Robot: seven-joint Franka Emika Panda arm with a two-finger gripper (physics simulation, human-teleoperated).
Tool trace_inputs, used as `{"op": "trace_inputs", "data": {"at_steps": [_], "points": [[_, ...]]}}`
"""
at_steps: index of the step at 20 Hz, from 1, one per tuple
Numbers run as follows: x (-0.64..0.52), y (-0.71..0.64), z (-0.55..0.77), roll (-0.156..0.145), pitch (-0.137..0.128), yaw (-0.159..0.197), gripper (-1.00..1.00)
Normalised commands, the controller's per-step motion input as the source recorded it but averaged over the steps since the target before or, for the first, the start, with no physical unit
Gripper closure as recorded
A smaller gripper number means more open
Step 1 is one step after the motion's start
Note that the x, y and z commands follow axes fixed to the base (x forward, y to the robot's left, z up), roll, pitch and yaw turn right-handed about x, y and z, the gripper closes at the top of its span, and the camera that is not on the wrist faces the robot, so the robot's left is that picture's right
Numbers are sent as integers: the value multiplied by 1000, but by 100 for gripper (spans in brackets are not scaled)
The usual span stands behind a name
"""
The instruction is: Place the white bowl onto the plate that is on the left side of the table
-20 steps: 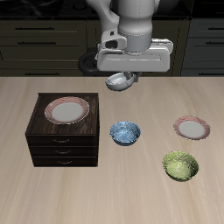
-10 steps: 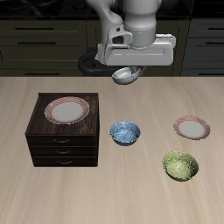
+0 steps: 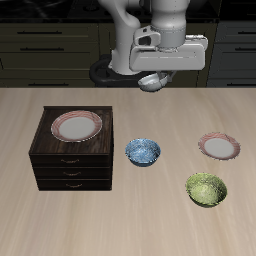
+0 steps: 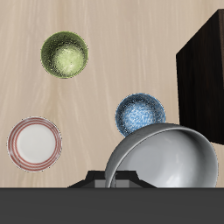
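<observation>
Gripper (image 3: pixel 153 78) clamps the white bowl (image 3: pixel 153 81) by its rim, high above table (image 3: pixel 128 230), well apart from the plate (image 3: pixel 219 147).

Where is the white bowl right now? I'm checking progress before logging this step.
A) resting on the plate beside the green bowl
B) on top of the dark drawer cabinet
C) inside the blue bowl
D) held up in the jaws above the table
D: the white bowl hangs under the gripper, clear of the table; the plate is bare.
</observation>
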Motion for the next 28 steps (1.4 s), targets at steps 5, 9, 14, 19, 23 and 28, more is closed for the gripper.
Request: {"op": "trace_inputs", "data": {"at_steps": [5,9,14,19,23,28], "points": [[-177,279,44,-5,-31,12,100],[-147,383,-72,24,12,-4,100],[-38,250,-31,6,1,0,100],[51,247,-46,2,20,-5,100],[114,320,-100,-6,49,-36,100],[81,297,-106,-1,34,10,100]]}}
